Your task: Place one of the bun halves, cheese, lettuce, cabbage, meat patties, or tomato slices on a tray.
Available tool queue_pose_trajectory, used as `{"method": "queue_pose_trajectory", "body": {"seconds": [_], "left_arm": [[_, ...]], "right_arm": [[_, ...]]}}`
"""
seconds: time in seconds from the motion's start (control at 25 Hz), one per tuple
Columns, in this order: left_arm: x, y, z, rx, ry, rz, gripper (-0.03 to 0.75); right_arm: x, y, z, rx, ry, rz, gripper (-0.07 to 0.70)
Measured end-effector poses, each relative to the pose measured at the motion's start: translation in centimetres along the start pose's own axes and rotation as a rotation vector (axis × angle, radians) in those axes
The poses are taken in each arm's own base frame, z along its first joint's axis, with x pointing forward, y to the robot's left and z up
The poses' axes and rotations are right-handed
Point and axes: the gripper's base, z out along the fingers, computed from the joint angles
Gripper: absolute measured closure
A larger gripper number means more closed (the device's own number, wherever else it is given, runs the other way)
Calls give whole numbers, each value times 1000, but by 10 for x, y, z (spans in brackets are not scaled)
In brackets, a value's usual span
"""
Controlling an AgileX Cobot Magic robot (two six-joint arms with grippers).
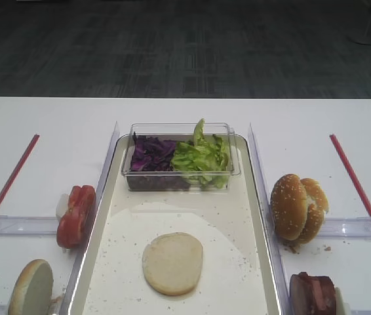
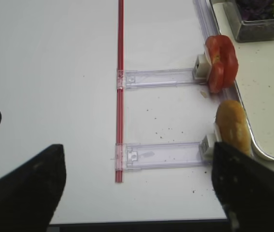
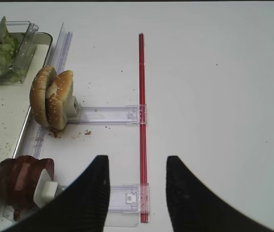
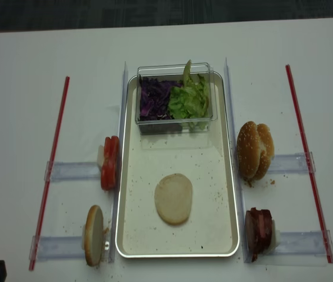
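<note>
- A plain bun half (image 1: 172,262) lies flat near the tray's (image 1: 251,197) front edge.
- Left gripper (image 2: 137,186) and right gripper (image 3: 137,191) both gape wide, holding nothing.

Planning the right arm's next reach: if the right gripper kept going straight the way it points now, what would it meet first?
Probably the red strip and bare table: it runs up between the open right gripper. Depth is unclear.

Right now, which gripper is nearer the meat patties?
Right. The right gripper hangs over bare table just beside the meat patties; the left gripper is across the tray, near the tomato slices.
</note>
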Motion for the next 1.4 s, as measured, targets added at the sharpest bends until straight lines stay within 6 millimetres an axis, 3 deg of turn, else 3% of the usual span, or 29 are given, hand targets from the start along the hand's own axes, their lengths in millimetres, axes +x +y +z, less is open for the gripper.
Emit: {"method": "queue_pose_trajectory", "body": {"seconds": [0.44, 1.4], "left_arm": [[0, 1, 9, -8, -22, -42, 151], [-1, 1, 9, 32, -28, -14, 151]], "right_arm": [[0, 0, 0, 0, 0, 2, 313], [0, 0, 0, 0, 0, 2, 313]]}}
